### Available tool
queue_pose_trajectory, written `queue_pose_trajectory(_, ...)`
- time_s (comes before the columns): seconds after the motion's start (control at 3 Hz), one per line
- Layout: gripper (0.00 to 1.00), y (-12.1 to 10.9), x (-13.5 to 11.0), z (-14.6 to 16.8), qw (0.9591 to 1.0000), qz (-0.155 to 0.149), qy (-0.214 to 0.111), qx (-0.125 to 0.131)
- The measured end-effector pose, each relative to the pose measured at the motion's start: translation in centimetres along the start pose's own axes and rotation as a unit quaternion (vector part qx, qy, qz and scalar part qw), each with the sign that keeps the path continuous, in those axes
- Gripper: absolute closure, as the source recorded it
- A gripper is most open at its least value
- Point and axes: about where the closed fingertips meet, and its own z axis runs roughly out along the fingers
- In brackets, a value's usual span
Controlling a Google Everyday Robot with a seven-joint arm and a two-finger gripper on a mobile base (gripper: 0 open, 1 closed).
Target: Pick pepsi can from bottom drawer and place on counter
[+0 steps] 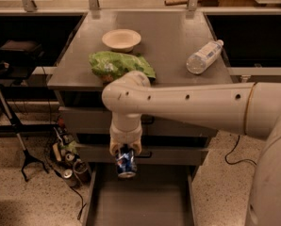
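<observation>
The pepsi can (126,164), blue with white and red markings, hangs from my gripper (125,150), which is shut on its top. The can is in the air above the open bottom drawer (140,201), in front of the middle drawer's front. My white arm reaches in from the right and hides part of the counter's front edge. The counter (169,41) is the grey metal top of the cabinet, above and behind the gripper.
On the counter lie a cream bowl (121,39), a green chip bag (118,65) near the front edge, and a clear water bottle (204,56) at the right. Cables, cans and a stand's legs (32,161) clutter the floor to the left.
</observation>
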Motion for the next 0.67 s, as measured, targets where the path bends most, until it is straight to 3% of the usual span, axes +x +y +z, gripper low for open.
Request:
queue_pose_trajectory(0.33, 1.00, 1.04, 3.62, -7.65, 0.9997, 0.019, 0.013, -0.010)
queue_pose_trajectory(0.67, 1.00, 1.12, 3.59, -7.65, 0.9997, 0.018, 0.013, -0.009)
